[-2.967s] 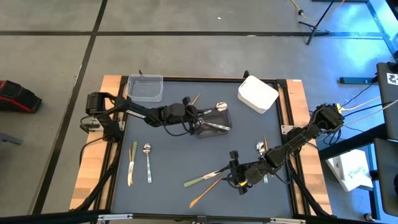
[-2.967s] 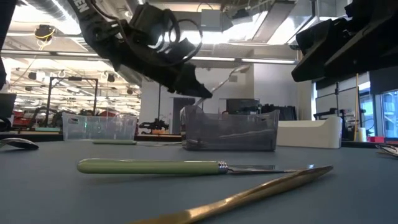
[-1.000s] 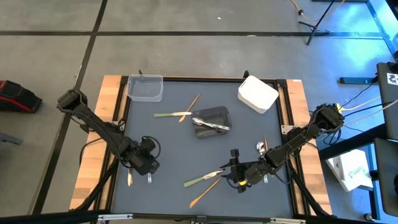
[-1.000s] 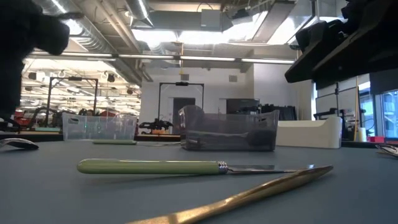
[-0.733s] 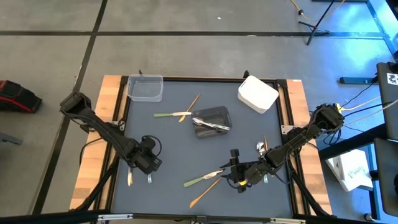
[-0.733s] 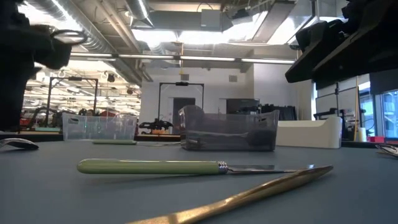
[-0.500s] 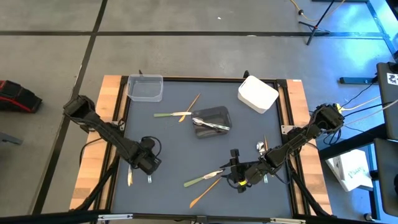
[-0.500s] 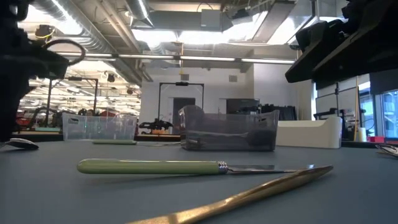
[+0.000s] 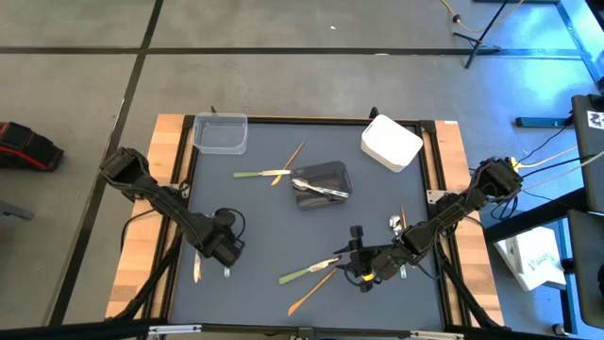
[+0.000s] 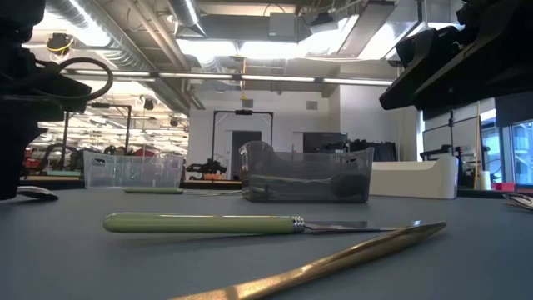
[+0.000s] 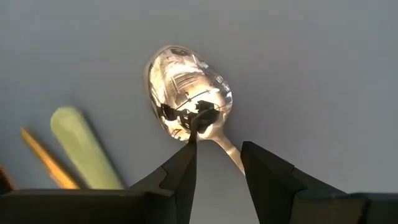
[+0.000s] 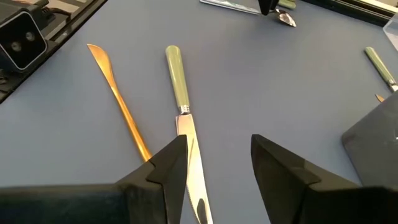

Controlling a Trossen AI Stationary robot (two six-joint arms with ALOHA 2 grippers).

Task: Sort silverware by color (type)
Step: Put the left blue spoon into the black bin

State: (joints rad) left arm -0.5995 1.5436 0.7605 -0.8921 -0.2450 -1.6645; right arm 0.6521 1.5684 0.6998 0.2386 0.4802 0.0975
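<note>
Between the matt black plastic fingers [image 11: 180,180] of the left gripper [image 11: 217,163] lies a mirror-polished silver metal spoon [image 11: 188,93] on the smooth matt grey-blue table mat [image 11: 311,62]. Just ahead of the right gripper [image 12: 217,155], a knife with a satin pale green handle and glossy steel blade [image 12: 180,93] lies beside a shiny gold-toned knife [image 12: 118,99].

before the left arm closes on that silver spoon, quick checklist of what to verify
1. Left gripper open: ok.
2. Silver spoon neck sits between the fingers: ok.
3. Green handle and gold utensil beside it stay outside the fingers: ok.
4. Fingertips down at table level: ok.
5. Dark grey tub holding silver pieces is unobstructed: ok.
6. Right gripper is far off, open above the green-handled knife: ok.
</note>
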